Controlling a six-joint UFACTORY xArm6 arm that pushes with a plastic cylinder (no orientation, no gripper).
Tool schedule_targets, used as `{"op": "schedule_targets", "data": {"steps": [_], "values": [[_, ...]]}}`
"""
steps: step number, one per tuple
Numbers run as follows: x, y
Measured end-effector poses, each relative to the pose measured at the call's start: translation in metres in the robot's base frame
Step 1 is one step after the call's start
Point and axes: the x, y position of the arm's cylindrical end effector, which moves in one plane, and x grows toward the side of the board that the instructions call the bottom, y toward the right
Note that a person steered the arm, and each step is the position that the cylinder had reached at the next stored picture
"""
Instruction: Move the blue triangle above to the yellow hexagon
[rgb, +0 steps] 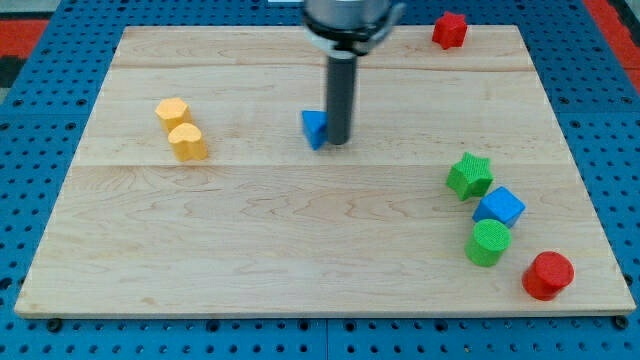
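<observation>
The blue triangle (314, 129) sits on the wooden board (320, 230), a little above the middle. My tip (339, 141) is right against the triangle's right side, touching it or nearly so. The yellow hexagon (172, 111) lies at the view's left, level with the triangle and well apart from it. A second yellow block (188, 142), with a lobed, heart-like shape, touches the hexagon just below and right of it.
A red star (450, 30) sits at the view's top right edge. At the lower right stand a green star (469, 176), a blue cube (499, 208), a green cylinder (489, 243) and a red cylinder (547, 275).
</observation>
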Motion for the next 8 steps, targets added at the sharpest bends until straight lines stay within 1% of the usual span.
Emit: {"op": "schedule_targets", "data": {"steps": [2, 3, 4, 5, 6, 7, 8], "values": [[-0.043, -0.102], [-0.102, -0.133], [-0.103, -0.083], [-0.082, 0.003], [-0.044, 0.086], [-0.035, 0.173], [-0.008, 0.260]]}}
